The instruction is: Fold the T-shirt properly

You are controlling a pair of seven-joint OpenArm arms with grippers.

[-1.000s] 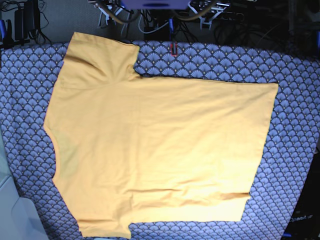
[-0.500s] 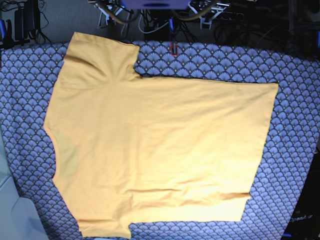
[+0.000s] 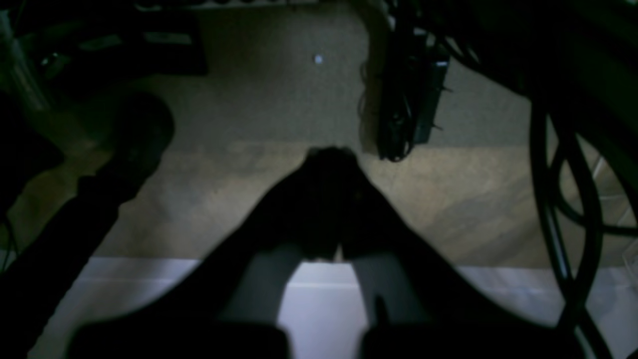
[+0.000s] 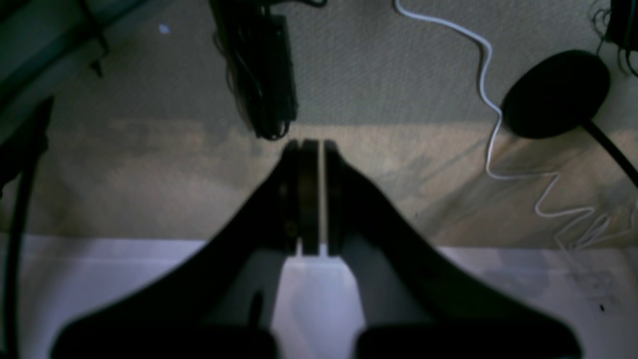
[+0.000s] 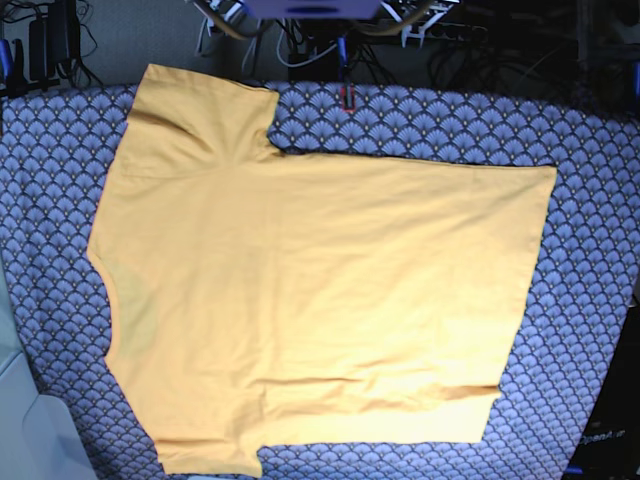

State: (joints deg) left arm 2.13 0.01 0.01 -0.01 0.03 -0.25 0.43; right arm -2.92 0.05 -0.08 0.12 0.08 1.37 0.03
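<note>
Base view shows the yellow-orange T-shirt (image 5: 310,290) lying flat and unfolded on the patterned cloth (image 5: 600,300), neckline toward the view's left, one sleeve at the near edge and the other at the far edge. Beyond the cloth are dark cables (image 5: 330,30). Both arms are away from the shirt: the left gripper (image 3: 331,164) and the right gripper (image 4: 309,149) have their fingers closed together, holding nothing, above a carpeted floor (image 4: 398,75).

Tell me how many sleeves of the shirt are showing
2: one sleeve at the T-shirt's far left corner, the other sleeve at the near left.
</note>
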